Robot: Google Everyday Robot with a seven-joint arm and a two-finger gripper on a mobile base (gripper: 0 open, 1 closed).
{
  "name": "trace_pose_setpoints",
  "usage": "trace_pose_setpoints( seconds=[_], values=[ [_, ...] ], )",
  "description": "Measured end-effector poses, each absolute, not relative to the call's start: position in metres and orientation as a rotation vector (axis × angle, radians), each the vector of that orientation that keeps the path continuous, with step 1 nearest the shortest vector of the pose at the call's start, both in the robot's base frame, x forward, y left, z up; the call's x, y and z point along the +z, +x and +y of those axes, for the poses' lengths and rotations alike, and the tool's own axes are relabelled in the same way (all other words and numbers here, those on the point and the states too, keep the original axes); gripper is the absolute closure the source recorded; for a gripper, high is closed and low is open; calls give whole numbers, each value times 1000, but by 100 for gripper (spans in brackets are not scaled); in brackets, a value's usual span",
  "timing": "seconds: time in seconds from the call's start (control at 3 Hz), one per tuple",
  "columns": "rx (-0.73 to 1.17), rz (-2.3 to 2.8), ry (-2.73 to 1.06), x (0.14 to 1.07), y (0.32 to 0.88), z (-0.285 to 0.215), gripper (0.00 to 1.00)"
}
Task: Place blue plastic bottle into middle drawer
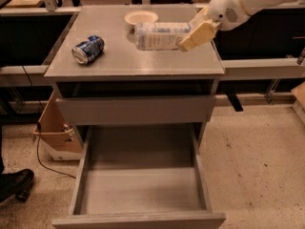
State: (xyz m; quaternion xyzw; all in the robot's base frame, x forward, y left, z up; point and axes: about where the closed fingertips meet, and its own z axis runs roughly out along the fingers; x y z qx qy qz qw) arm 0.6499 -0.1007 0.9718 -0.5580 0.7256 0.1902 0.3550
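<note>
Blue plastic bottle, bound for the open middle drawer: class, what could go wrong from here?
1. The gripper seems to hold the blue plastic bottle by one end only, so it may tilt or slip out.
2. The white bowl sits just behind the bottle; a swing could knock it.
3. The middle drawer lies below the cabinet top; lowering too early could strike its front edge.

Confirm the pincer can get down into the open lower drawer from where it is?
Probably yes. The pincer sits at one end of the bottle above the cabinet top; the drawer is pulled out past that top, open from above.
</note>
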Motion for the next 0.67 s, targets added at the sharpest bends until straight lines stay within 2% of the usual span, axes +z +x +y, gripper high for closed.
trace_pose_setpoints(
  seconds=[0.33,0.67],
  values=[
    [399,1798,-1381,1023,590,-100,100],
    [382,1802,-1364,1023,532,-87,100]
  ],
)
